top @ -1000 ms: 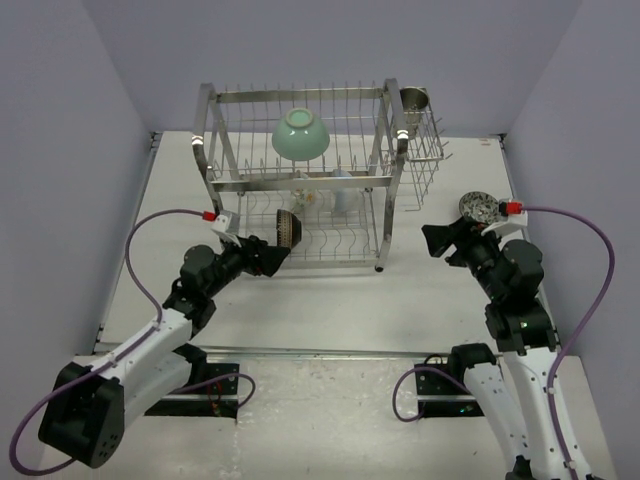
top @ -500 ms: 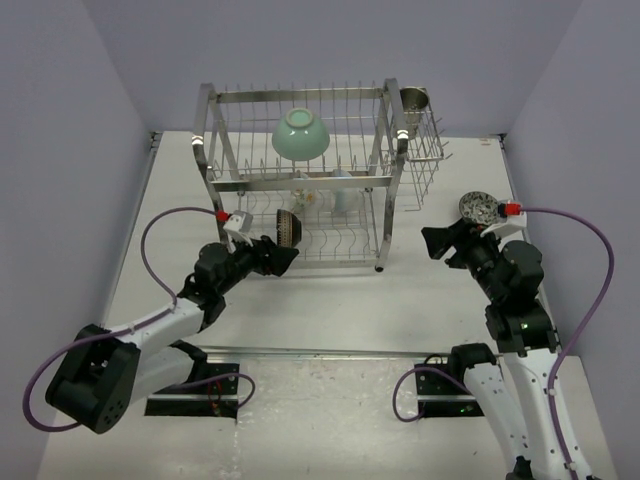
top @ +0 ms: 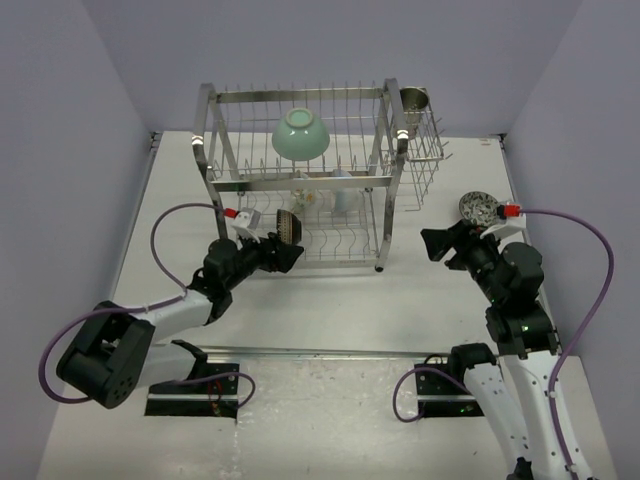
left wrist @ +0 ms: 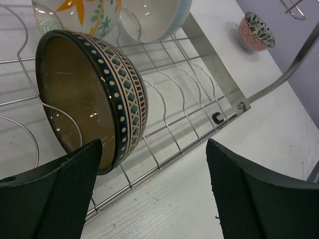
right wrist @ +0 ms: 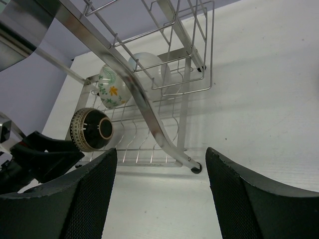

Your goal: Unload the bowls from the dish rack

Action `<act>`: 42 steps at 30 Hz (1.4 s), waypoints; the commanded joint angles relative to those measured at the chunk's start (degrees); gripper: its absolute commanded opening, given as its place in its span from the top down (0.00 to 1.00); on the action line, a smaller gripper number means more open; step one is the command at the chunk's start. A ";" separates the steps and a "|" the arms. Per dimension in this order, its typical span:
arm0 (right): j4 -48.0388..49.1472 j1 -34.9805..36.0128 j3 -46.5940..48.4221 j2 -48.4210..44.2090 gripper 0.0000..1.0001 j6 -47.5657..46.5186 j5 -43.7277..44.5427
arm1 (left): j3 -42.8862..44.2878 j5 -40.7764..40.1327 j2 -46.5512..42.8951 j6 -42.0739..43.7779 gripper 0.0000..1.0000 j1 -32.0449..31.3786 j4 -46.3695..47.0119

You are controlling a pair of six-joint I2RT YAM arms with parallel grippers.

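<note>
The dish rack (top: 300,96) stands at the back middle. A mint-green bowl (top: 300,134) sits upside down on its upper tier. A dark brown striped bowl (top: 289,228) stands on edge in the lower tier, with a white flowered bowl (left wrist: 75,15) and a pale bowl (left wrist: 154,17) behind it. A pinkish patterned bowl (top: 478,209) sits on the table right of the rack. My left gripper (top: 285,255) is open at the rack's front edge, and its left finger (left wrist: 60,194) is just in front of the brown bowl (left wrist: 94,94). My right gripper (top: 432,243) is open and empty, right of the rack.
A steel cup (top: 414,100) stands in the wire side basket at the rack's right end. The rack's front right leg (right wrist: 197,168) rests on the table between the two grippers. Purple walls close in both sides and the back.
My left arm has reached forward and right, bringing its open gripper up to the brown bowl at the rack's front. The right arm has barely moved.
</note>
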 commanded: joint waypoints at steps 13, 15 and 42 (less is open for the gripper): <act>-0.52 0.97 0.03 -0.52 0.27 -1.68 -0.37 | 5.55 -2.25 7.92 3.47 0.25 -0.50 8.09; -0.61 1.06 -0.06 -0.69 0.27 -1.68 -0.11 | 5.55 -2.34 9.59 3.39 0.29 -0.50 8.88; -0.09 2.55 -0.85 0.71 0.28 -2.12 0.42 | 2.48 -10.43 10.38 5.23 1.00 -0.50 15.30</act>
